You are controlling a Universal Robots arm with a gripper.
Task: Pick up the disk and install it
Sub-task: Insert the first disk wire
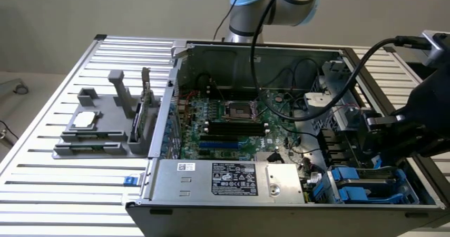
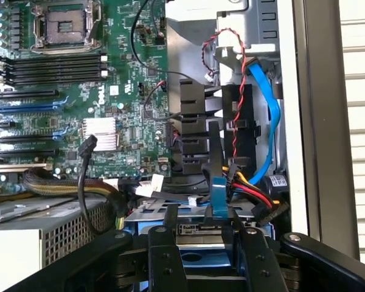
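The disk sits end-on between my two fingers, its silver-grey edge and connector facing the wrist camera and its bright blue carrier just beneath. My gripper is part open around the disk, with one black finger to each side of the carrier. In the exterior view my gripper hangs inside the open computer case at the exterior view's right. A strip of the disk's blue carrier shows under it, just above the drive bay. The drive bay is in plain view there.
Red, yellow and black power wires and a blue data cable crowd the bay. The motherboard fills the case middle and a power supply the front. A grey holder with a small chip stands on the slatted table.
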